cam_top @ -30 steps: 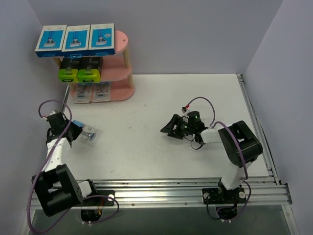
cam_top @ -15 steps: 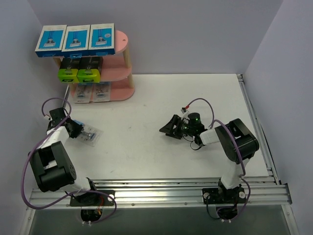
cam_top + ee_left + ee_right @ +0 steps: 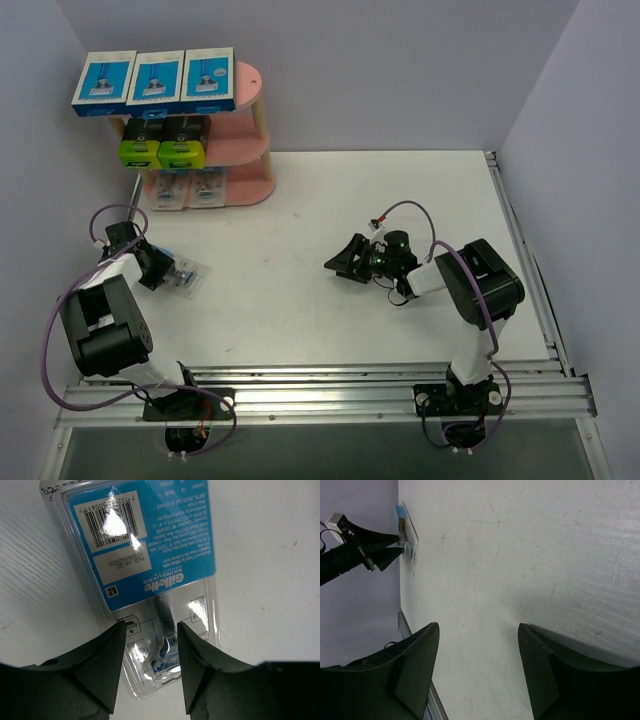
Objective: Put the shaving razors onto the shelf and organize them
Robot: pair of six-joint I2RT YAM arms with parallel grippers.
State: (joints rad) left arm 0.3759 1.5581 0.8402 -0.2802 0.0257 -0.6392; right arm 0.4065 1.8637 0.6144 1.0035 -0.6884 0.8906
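Left gripper (image 3: 149,626) narrow, blister pack (image 3: 140,545) bubble between its fingers — grip unclear; close squarely, lift level — card may flex.

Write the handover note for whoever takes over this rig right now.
Left gripper: jaws partly apart astride the razor bubble of the loose blister pack; cannot tell if clamped.
Right gripper: open, empty, low over the table.
Done: the shelf holds three blue-and-white boxes on top, two black boxes in the middle, and blister packs on the bottom tier.
Left: the loose pack lies on the table by the left arm and probably belongs on the bottom tier with the others.
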